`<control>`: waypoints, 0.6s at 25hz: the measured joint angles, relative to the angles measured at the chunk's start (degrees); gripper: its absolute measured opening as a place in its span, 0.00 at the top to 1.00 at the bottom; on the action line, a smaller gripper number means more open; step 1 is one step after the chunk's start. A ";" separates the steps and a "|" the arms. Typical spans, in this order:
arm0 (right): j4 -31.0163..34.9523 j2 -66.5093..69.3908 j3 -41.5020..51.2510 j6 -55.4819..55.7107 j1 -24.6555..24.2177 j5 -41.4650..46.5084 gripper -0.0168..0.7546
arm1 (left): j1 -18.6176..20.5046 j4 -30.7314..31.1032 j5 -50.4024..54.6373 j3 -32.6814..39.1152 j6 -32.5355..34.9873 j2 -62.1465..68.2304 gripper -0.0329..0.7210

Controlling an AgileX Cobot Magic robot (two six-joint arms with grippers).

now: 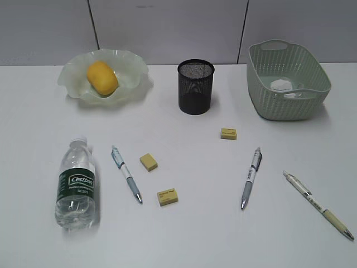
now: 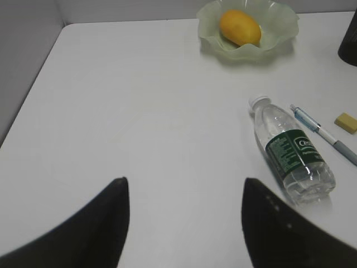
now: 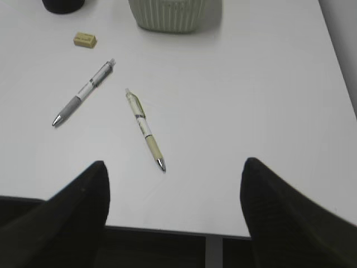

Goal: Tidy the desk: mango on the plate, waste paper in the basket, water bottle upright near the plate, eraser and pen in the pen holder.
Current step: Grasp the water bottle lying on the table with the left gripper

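Note:
The mango (image 1: 102, 78) lies on the ruffled green plate (image 1: 131, 62) at the back left of the desk (image 1: 195, 234). A white scrap of waste paper (image 1: 281, 85) rests inside the basket (image 1: 279, 106) at the back right. The water bottle (image 1: 75, 184) lies on its side at the front left. The black mesh pen holder (image 1: 196, 86) stands at the back middle. Three pens (image 1: 126, 174) (image 1: 251, 177) (image 1: 318, 205) and three yellow erasers (image 1: 148, 162) (image 1: 168, 196) (image 1: 228, 133) lie loose. My left gripper (image 2: 184, 187) is open over bare desk left of the bottle (image 2: 293, 153). My right gripper (image 3: 174, 167) is open and empty near the cream pen (image 3: 145, 129).
The desk's front edge (image 3: 167, 228) runs just under my right gripper, with a dark drop below it. A grey wall (image 1: 167, 28) closes off the back. Neither arm shows in the exterior view.

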 joint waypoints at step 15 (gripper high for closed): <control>-0.06 -3.40 2.58 -0.34 0.00 -2.98 0.24 | 0.00 0.00 0.00 0.00 0.00 0.00 0.32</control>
